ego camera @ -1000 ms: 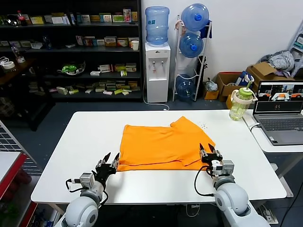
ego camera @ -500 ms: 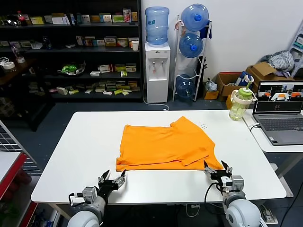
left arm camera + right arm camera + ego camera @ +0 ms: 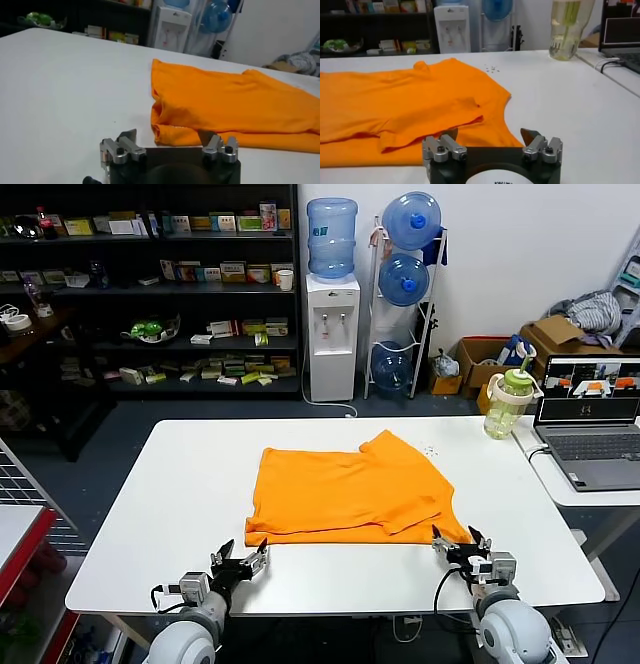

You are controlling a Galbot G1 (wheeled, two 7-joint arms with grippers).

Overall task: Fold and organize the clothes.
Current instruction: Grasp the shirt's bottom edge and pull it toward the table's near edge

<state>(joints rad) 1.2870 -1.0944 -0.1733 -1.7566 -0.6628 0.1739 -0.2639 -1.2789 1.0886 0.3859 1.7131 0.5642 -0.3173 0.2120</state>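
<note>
Both pincers sit low at the near table [image 3: 130,524] edge with fingers spread and holding nothing: the left pincer [image 3: 240,561] just short of the shirt's [image 3: 345,494] near-left corner, the right pincer [image 3: 461,546] at its near-right corner, likely so each can take a hem corner. Ahead of them the shirt lies partly folded mid-table. Bare tabletop surrounds it, leaving free room to sweep forward; the bottle [image 3: 507,402] stands far off right.

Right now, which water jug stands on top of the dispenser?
The upright blue jug on the white dispenser; the other three are stacked in the rack beside it.
</note>
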